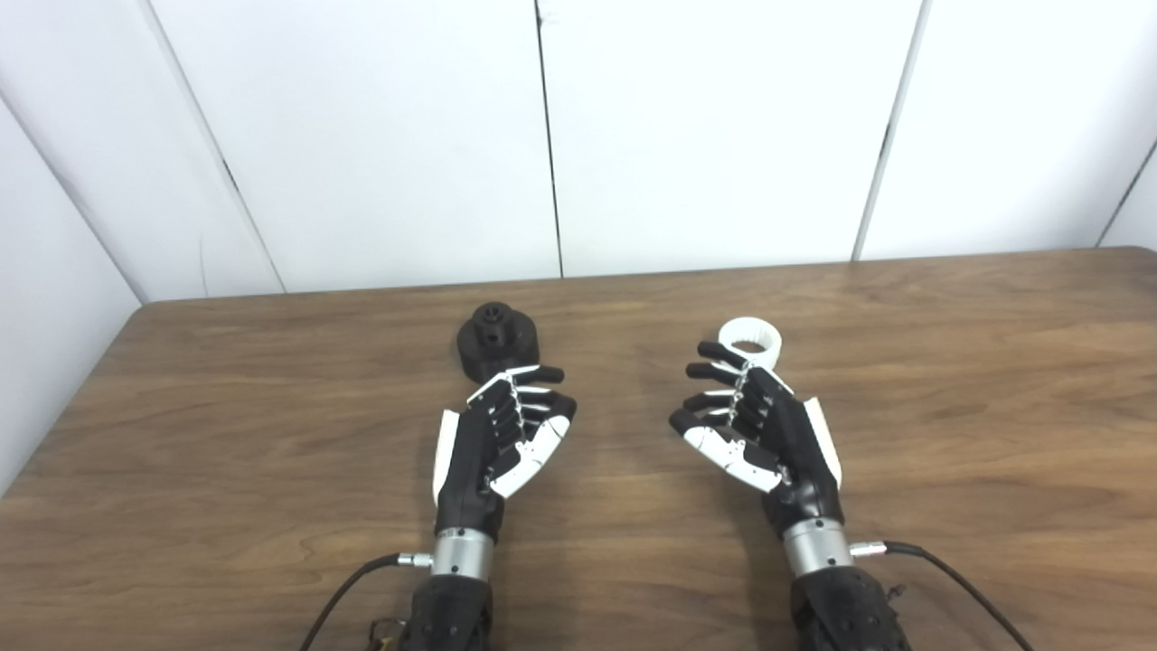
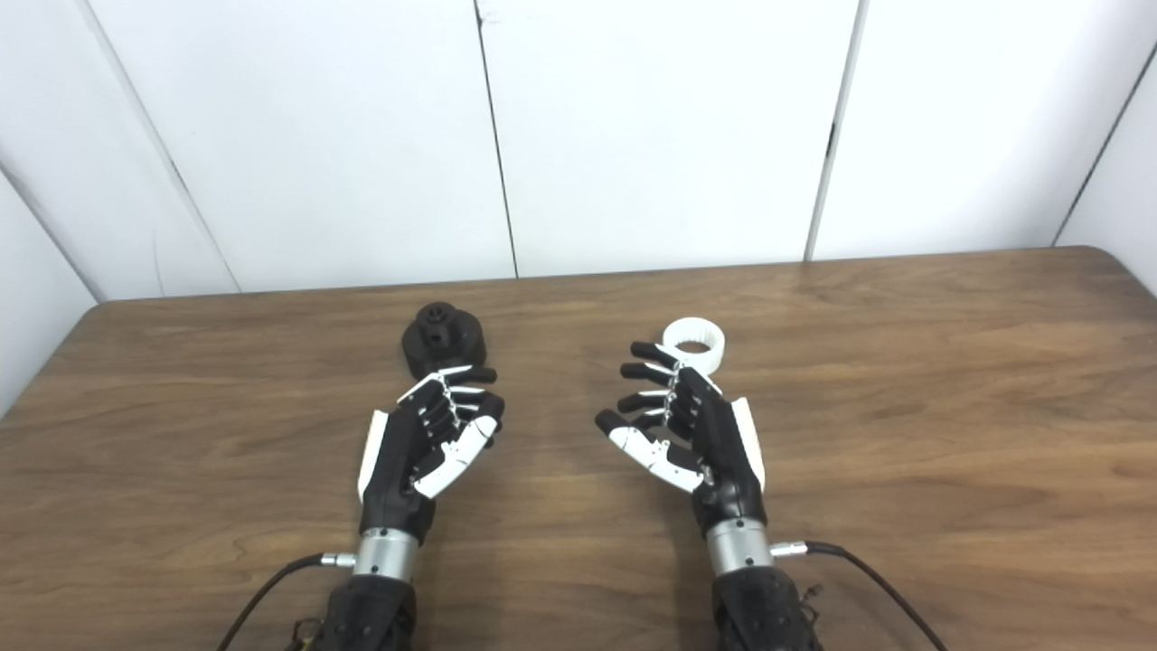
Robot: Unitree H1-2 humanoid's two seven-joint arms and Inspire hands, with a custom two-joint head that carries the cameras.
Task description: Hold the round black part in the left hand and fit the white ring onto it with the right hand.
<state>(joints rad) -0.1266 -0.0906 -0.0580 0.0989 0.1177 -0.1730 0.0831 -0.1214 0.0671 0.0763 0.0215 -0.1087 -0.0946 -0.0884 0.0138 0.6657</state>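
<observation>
The round black part [image 1: 496, 338] stands on the wooden table [image 1: 271, 425], just beyond my left hand [image 1: 506, 429]. The white ring [image 1: 751, 339] lies flat on the table, just beyond my right hand [image 1: 750, 425]. Both hands hover low over the table, palms facing each other, fingers apart and loosely curled, holding nothing. The left fingertips reach close to the black part's near side. The right fingertips are next to the ring's near left rim. The same scene shows in the right eye view, with the black part [image 2: 442, 338] and the ring [image 2: 694, 343].
White wall panels [image 1: 542, 136] stand right behind the table's far edge. The table's left edge [image 1: 63, 407] runs diagonally at the left. A black cable [image 1: 958, 579] trails from each wrist over the near table.
</observation>
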